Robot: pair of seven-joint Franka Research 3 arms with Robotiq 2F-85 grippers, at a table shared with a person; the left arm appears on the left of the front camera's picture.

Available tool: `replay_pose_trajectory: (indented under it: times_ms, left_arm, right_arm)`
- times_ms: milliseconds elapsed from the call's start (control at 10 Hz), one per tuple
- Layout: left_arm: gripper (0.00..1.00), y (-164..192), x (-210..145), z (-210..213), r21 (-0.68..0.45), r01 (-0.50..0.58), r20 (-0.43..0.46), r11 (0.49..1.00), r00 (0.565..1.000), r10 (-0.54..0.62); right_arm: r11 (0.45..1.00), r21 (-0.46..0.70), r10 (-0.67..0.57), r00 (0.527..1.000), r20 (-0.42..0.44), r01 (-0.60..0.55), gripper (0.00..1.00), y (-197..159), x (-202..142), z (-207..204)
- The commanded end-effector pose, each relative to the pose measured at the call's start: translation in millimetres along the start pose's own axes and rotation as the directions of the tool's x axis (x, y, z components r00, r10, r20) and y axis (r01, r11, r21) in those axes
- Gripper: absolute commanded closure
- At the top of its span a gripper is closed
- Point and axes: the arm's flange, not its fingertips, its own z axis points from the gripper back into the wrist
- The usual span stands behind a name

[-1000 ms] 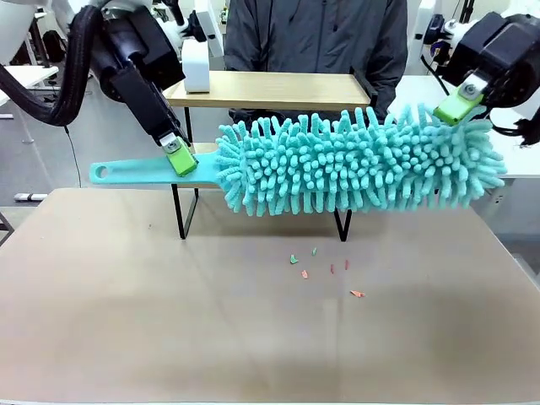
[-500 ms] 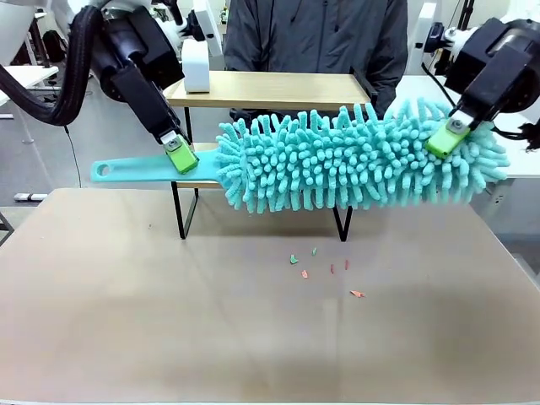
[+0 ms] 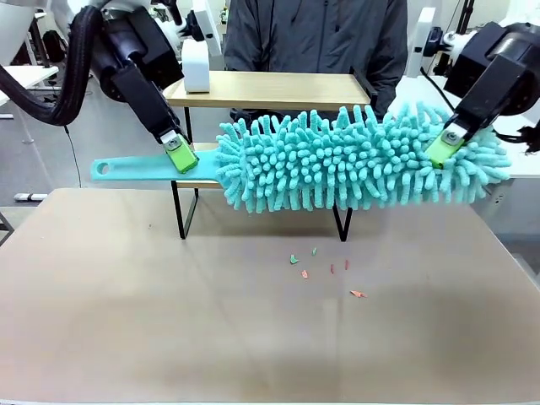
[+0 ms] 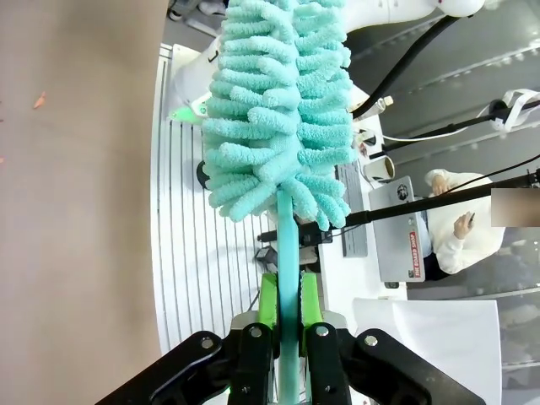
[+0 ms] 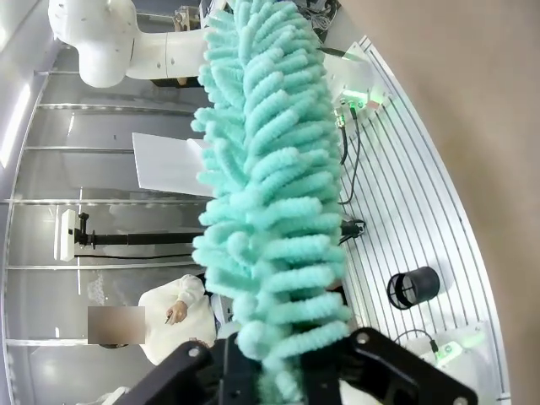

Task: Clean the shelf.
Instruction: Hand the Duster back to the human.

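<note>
above beige table, left gripper clamps duster handle, right gripper pinches its fluffy end.

A broad beige tabletop fills the foreground under even indoor light. Beyond it lie a pale grey floor and white tables to the far sides.
</note>
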Motion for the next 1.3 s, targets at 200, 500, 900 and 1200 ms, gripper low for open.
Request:
replay_pose_trajectory:
  times_ms: [200, 500, 900, 1200]
  left_arm:
    - [0.3, -2, 8, 9, 0.046, -0.008, 0.121, 0.999, 0.993, 0.002]
    - [0.15, -13, -12, 66, 0.167, -0.034, 0.364, 0.985, 0.931, -0.03]
    - [0.0, -51, -134, 165, 0.361, -0.476, 0.93, 0.802, 0.241, -0.276]
    - [0.0, -45, -212, 187, 0.234, -0.668, 0.89, 0.707, -0.147, -0.433]
  right_arm:
    - [0.999, 0.014, 0.029, 0.999, -0.016, -0.028, 1.0, -2, -7, 6]
    - [1.0, 0.015, 0.021, 1.0, -0.001, -0.021, 1.0, -3, -10, 11]
    - [0.997, 0.054, 0.042, 0.992, 0.115, -0.049, 1.0, 2, -21, 43]
    - [0.984, -0.034, 0.158, 0.775, 0.612, -0.173, 1.0, 38, -76, 119]
